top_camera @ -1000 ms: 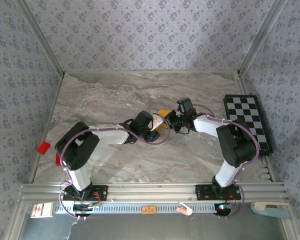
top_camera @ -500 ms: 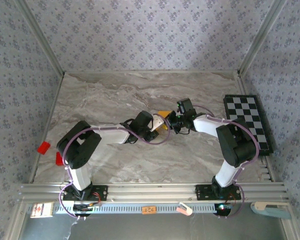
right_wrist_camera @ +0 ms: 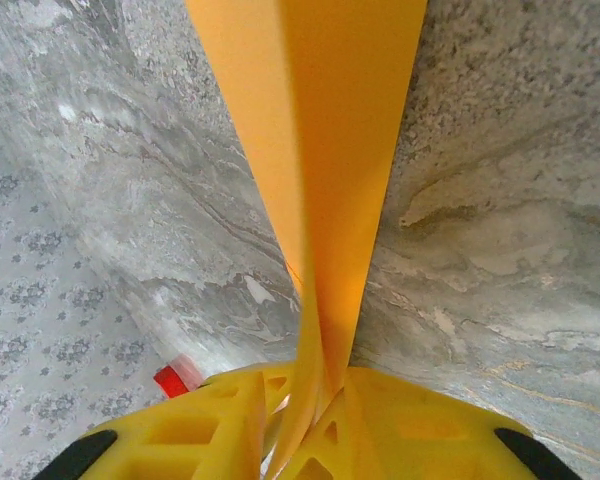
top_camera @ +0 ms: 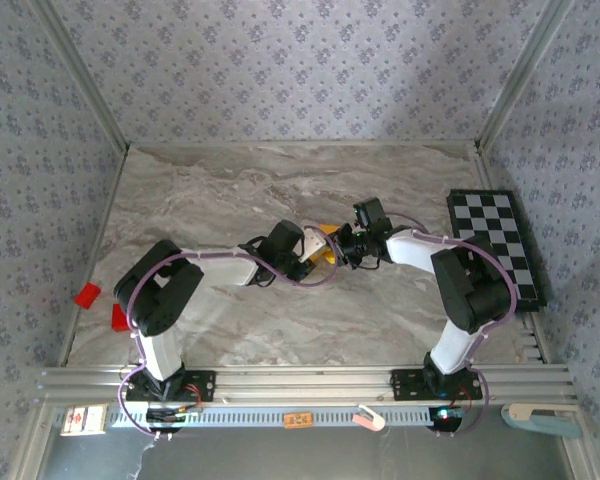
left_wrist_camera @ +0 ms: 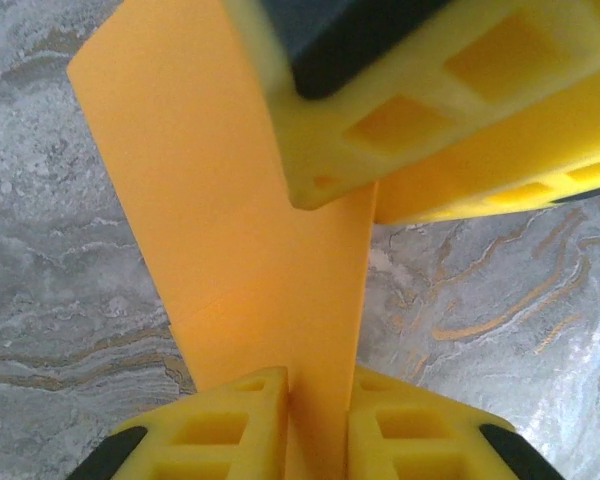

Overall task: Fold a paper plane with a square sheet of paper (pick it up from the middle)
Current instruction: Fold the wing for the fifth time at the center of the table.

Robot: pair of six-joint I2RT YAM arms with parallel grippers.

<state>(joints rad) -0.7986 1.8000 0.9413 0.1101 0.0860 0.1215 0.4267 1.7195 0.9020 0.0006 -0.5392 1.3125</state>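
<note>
The orange-yellow sheet of paper, folded into a narrow creased strip, is held above the middle of the table between both arms. My left gripper is closing on it. In the left wrist view the paper fills the gap between the fingers of that gripper. The right gripper's fingers sit at its far end. My right gripper stands slightly open. In the right wrist view the paper still runs between the fingers of this gripper, with a small gap on the left side.
A black-and-white checkerboard lies at the table's right edge. Two small red blocks sit at the left edge, and one red block is seen in the right wrist view. Patterned walls enclose the marble table.
The left gripper is closing onto the paper. The right gripper's jaws have eased apart from a full grip. Both wrists barely moved.
</note>
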